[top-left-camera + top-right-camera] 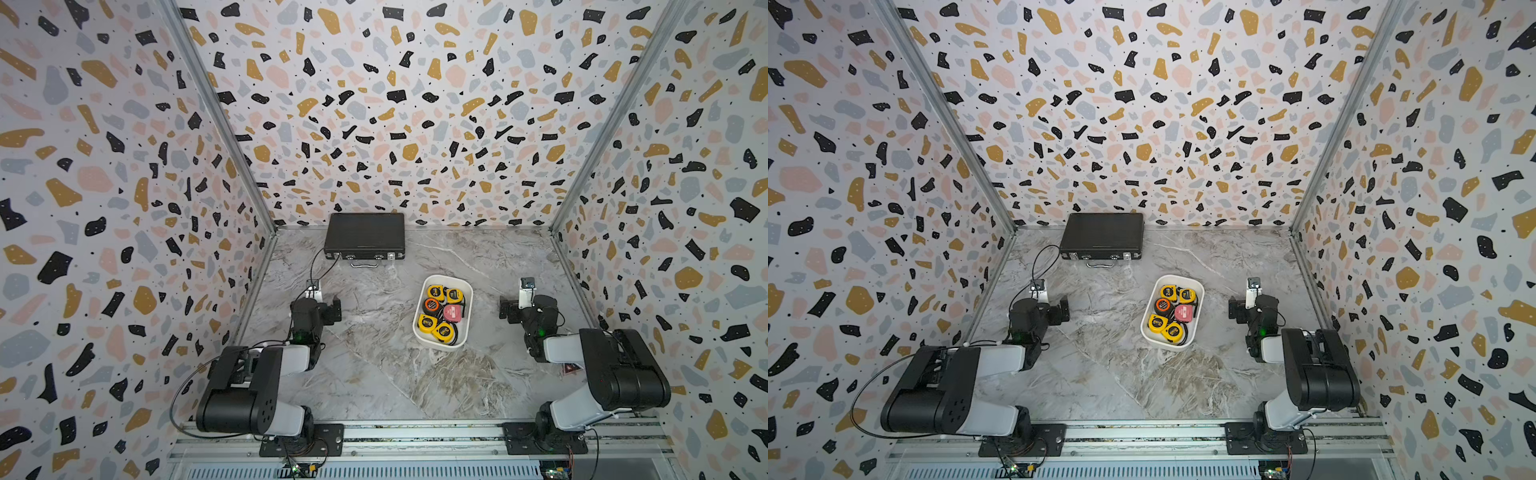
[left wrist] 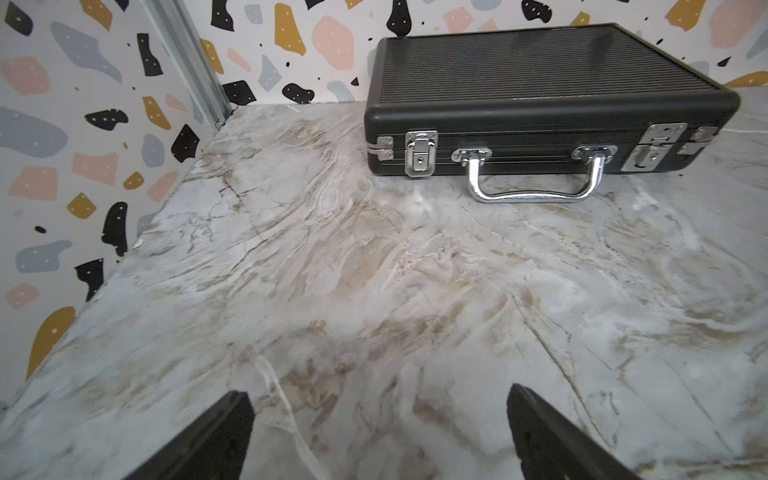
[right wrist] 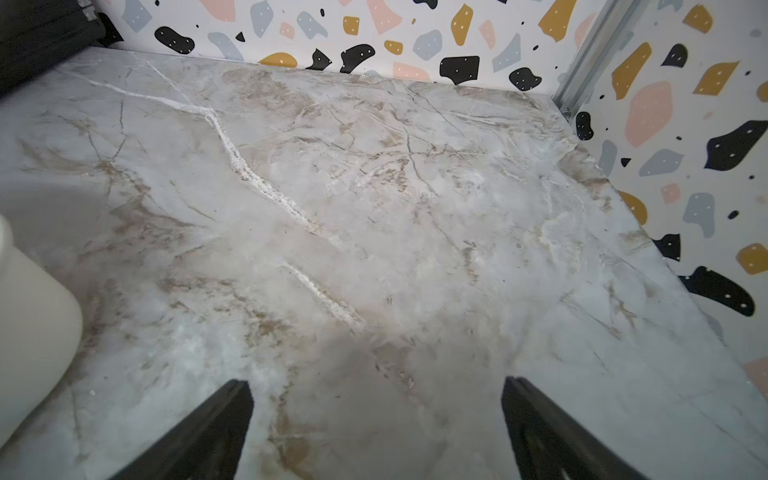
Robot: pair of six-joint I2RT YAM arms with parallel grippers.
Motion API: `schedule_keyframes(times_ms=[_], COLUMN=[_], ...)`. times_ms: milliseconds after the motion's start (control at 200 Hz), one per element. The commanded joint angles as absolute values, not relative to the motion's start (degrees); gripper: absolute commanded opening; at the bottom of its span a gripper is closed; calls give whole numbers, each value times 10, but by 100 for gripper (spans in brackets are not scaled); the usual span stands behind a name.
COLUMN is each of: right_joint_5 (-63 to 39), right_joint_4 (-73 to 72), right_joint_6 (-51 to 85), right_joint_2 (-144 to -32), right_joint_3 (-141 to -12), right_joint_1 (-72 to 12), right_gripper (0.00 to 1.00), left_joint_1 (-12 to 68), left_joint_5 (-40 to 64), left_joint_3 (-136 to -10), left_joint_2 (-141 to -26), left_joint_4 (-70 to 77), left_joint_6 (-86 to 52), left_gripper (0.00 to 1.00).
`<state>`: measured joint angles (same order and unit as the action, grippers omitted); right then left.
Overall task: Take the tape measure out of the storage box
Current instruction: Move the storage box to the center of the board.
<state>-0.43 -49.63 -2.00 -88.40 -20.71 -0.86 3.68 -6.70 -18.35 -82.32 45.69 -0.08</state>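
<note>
The white storage box [image 1: 420, 332] [image 1: 1148, 332] sits on the marble table right of centre, in both top views. It holds several tape measures: yellow ones [image 1: 435, 292], a black-and-orange one [image 1: 432, 306] and a pink one [image 1: 453, 312]. My left gripper [image 1: 318, 303] [image 2: 380, 415] hovers left of the box, open, with only bare table between its fingers. My right gripper [image 1: 521, 307] [image 3: 376, 411] hovers right of the box, open and empty. The box's outer wall [image 3: 33, 332] shows at the edge of the right wrist view.
A black flat briefcase [image 1: 365, 237] [image 2: 540, 95] with a metal handle [image 2: 536, 195] lies shut against the back wall. Patterned walls enclose the table on three sides. A black cable [image 1: 320, 266] runs from the left wrist toward the briefcase.
</note>
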Motion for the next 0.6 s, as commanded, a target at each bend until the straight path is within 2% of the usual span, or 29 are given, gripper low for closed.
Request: schedule_keyframes(times_ms=[0, 596], right_joint_5=[-4, -11], right_joint_4=[-497, -492], right_joint_6=[-24, -29], right_joint_2=[-867, -849], right_joint_3=[-204, -202], right_joint_1=[-11, -12], right_gripper=[99, 99], left_joint_1=[49, 32], left_joint_5=[-94, -66], left_joint_3=[-173, -202], left_joint_2=[-817, -790], left_joint_4=[505, 441], left_joint_6=[12, 4], left_gripper=[100, 100])
